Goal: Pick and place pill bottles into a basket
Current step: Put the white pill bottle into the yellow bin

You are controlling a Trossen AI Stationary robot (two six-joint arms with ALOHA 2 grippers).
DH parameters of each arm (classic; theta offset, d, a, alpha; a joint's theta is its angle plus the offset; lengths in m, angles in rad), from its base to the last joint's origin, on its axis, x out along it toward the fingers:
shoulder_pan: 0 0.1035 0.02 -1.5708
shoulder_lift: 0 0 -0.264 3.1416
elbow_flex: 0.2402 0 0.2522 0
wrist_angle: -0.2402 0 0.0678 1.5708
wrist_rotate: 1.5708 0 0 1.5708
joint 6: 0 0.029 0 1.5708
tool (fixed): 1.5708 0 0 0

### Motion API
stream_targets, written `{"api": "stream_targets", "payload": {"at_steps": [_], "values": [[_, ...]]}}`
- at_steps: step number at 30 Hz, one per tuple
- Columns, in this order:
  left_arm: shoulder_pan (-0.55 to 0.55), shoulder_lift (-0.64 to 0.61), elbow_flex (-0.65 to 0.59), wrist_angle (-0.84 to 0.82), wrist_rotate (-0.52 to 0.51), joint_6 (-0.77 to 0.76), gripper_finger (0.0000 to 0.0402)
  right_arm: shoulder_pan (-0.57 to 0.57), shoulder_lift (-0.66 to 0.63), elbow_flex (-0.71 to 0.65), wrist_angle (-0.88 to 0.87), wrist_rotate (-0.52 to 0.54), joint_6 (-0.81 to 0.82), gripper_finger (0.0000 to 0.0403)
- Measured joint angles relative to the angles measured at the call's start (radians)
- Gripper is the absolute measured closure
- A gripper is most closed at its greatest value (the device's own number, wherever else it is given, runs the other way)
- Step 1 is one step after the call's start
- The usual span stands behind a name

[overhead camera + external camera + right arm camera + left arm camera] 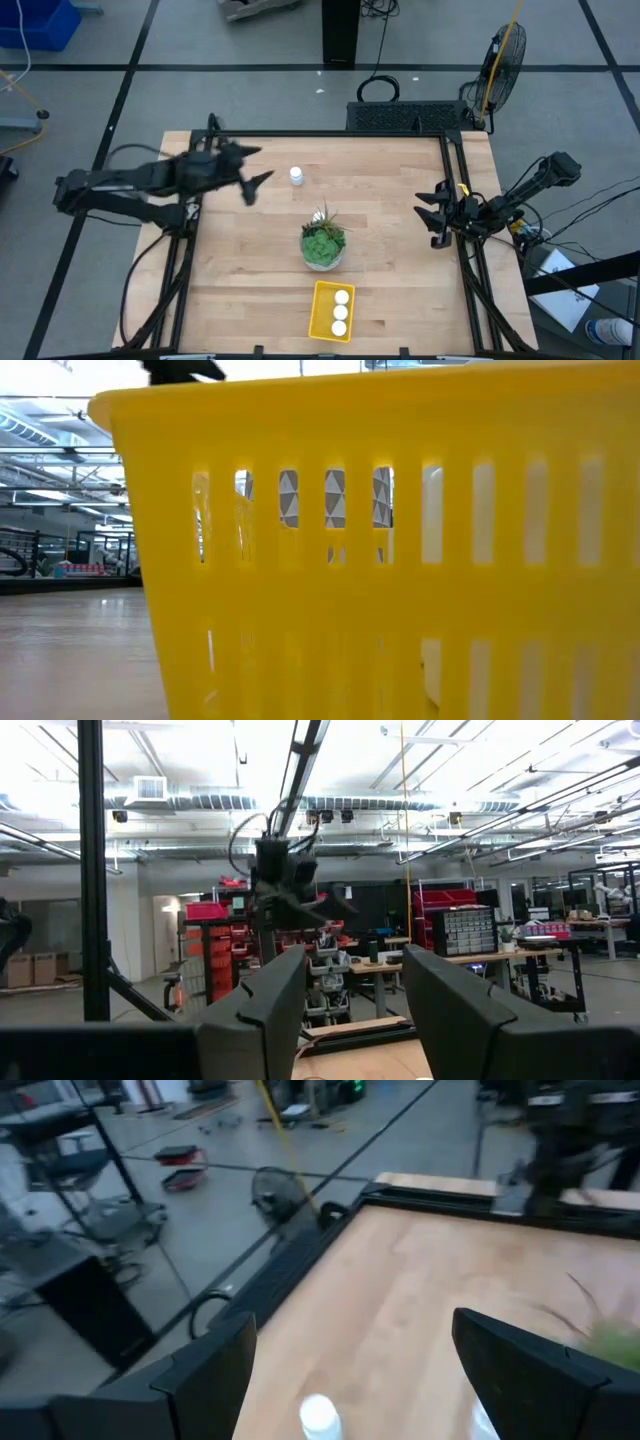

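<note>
One white pill bottle (296, 176) stands upright on the wooden table at the far middle; it also shows in the left wrist view (320, 1417). Three more pill bottles (340, 312) lie in a row in the yellow basket (318, 318) at the near edge. The basket's slotted wall (380, 560) fills the low view. My left gripper (256, 168) is open and empty, above the table just left of the lone bottle. My right gripper (434, 212) is partly shut and empty at the table's right edge.
A green plant in a round pot (323, 244) stands mid-table between the lone bottle and the basket. A black frame rail (460, 190) runs along the table's far and right edges. Bare wood lies to the left and right of the plant.
</note>
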Motion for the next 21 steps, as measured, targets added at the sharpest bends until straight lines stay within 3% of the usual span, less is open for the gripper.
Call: {"api": "stream_targets", "payload": {"at_steps": [7, 14, 18, 21], "values": [[0.146, 0.342, 0.162, -0.027, -0.021, -0.029, 0.0062, 0.000, 0.000, 0.000, -0.001, 0.000, 0.000, 0.0241], [0.288, 0.504, 0.103, 0.101, -0.085, -0.119, 0.0062, 0.000, 0.000, 0.000, -0.002, 0.000, 0.000, 0.0243], [0.332, 0.513, 0.038, 0.191, 0.044, -0.157, 0.0062, 0.000, 0.000, 0.000, -0.002, 0.000, 0.000, 0.0241], [0.345, 0.503, 0.033, 0.153, 0.137, -0.173, 0.0062, 0.000, 0.000, 0.000, -0.002, 0.000, 0.000, 0.0242]]}}
